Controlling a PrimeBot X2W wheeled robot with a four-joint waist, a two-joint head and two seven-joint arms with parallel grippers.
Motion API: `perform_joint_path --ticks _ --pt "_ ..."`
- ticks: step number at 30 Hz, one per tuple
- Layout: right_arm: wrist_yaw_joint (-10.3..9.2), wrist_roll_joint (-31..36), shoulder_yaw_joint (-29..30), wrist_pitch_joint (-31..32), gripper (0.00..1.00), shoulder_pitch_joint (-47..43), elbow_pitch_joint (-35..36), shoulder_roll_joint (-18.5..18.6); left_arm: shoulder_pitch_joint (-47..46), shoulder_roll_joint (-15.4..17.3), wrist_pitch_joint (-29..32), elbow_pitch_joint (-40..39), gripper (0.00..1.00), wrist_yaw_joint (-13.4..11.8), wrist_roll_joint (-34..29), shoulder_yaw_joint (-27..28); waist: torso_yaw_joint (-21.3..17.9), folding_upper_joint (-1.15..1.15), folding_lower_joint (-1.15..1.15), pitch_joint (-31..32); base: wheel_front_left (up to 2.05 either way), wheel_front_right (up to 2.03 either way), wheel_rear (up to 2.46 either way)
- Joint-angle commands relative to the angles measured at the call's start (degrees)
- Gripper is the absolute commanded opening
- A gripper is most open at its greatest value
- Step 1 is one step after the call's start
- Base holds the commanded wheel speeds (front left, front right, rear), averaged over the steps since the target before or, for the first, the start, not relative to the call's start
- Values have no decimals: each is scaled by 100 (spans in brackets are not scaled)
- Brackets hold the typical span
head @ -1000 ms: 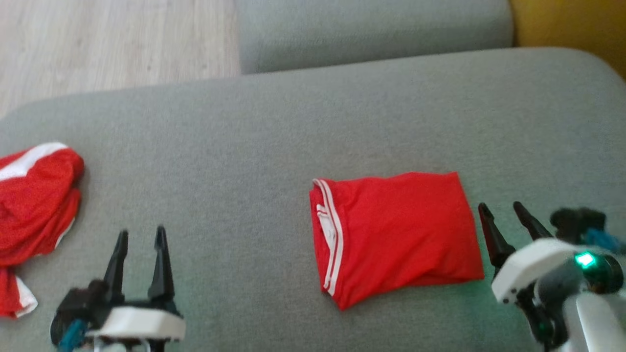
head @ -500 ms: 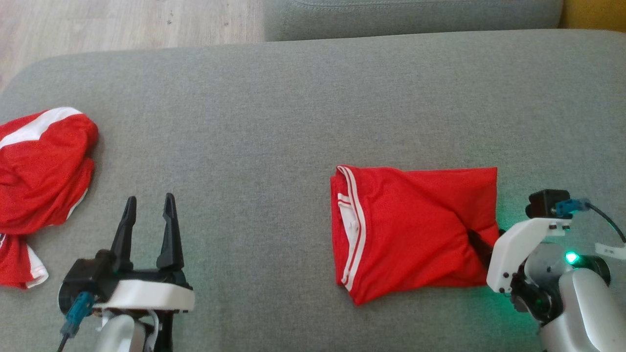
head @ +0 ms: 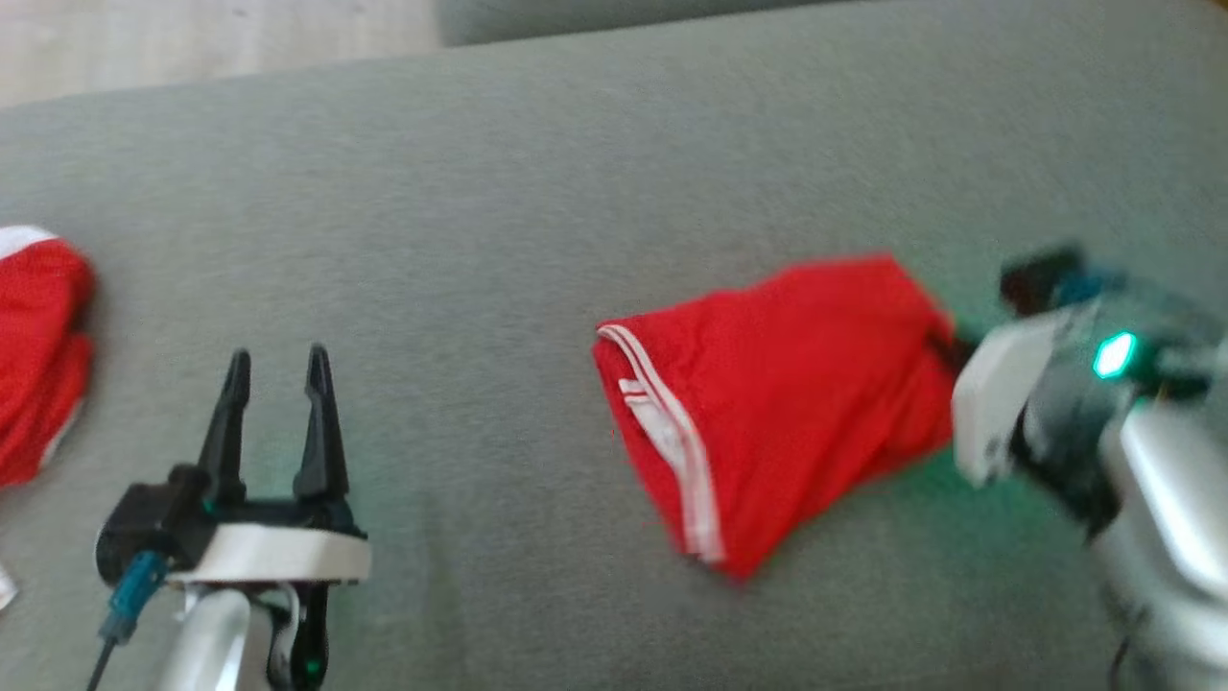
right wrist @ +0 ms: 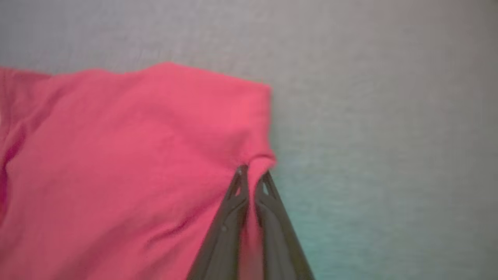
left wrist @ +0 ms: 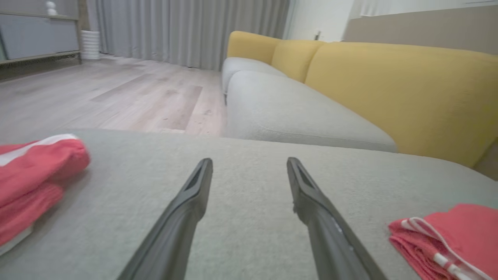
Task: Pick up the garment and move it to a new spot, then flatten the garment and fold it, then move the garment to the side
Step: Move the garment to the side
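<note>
The folded red garment (head: pixel 777 393) with white stripes lies on the grey cushion (head: pixel 537 221), its right edge lifted. My right gripper (head: pixel 945 347) is shut on that right edge; in the right wrist view its dark fingers (right wrist: pixel 268 202) pinch a fold of the garment (right wrist: pixel 128 163) between them, with the right gripper (right wrist: pixel 253 174) tips close together. My left gripper (head: pixel 276 369) stands open at the lower left, nothing between its fingers. In the left wrist view the left gripper (left wrist: pixel 249 165) points across the cushion, the garment (left wrist: pixel 447 233) at the lower right.
A second red and white cloth (head: pixel 38 355) lies crumpled at the cushion's left edge, also seen as the red cloth (left wrist: pixel 35 175) in the left wrist view. Yellow sofa backs (left wrist: pixel 397 81) and another grey seat (left wrist: pixel 288 112) stand beyond. Wooden floor (left wrist: pixel 116 89) lies past the cushion.
My right gripper went from open beside the garment to shut on its right edge, and that edge has risen and skewed the garment. The head camera has shifted. The left gripper stays open.
</note>
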State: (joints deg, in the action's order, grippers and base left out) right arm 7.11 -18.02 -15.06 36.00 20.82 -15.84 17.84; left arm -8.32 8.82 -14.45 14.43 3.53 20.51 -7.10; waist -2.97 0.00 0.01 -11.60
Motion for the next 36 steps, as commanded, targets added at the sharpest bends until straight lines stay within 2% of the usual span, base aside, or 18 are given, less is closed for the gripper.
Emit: perform_joint_path --ticks 1,4,8,13,17,22,31,32,33,34,36 --pt "37 -26 -64 -89 0 294 246 227 -279 122 -53 -220 100 -1 -56 221 -277 0 -1 -248 0 0 0" --pt "37 -92 -281 -128 0 743 243 678 -397 185 -53 -345 100 -19 -122 269 -629 0 -1 -497 0 0 0" --pt "37 -66 -211 -407 0 1228 137 1222 -613 291 -54 -511 100 -42 -251 305 -1088 0 -1 -834 0 0 0" --pt "37 97 160 -942 0 1594 -217 1577 -854 415 -38 -643 100 -38 -415 223 -1535 0 -1 -1158 0 0 0" --pt "37 271 510 -1440 0 1809 -609 1635 -976 507 72 -743 100 -15 -474 147 -1781 0 -1 -1361 0 0 0" --pt "37 523 865 -1916 0 1955 -1039 1578 -1046 598 216 -861 100 -4 -506 85 -1910 0 -1 -1518 0 0 0" --pt "37 709 865 -2370 0 2172 -1435 1490 -1031 670 320 -941 100 -20 -475 48 -1849 0 -1 -1523 0 0 0" --pt "37 740 846 -2414 20 2171 -1446 1493 -1017 664 317 -935 100 -26 -466 43 -1829 0 -1 -1502 0 0 0" --pt "37 763 806 -2482 56 2163 -1429 1495 -1003 648 308 -922 100 -35 -455 37 -1803 0 -1 -1468 0 0 0" --pt "37 792 782 -2537 100 2157 -1418 1499 -986 633 296 -905 100 -44 -444 33 -1780 0 -1 -1426 0 0 0" --pt "37 850 758 -2593 100 2137 -1405 1508 -947 595 258 -852 100 -57 -410 32 -1725 0 -1 -1307 0 0 0"
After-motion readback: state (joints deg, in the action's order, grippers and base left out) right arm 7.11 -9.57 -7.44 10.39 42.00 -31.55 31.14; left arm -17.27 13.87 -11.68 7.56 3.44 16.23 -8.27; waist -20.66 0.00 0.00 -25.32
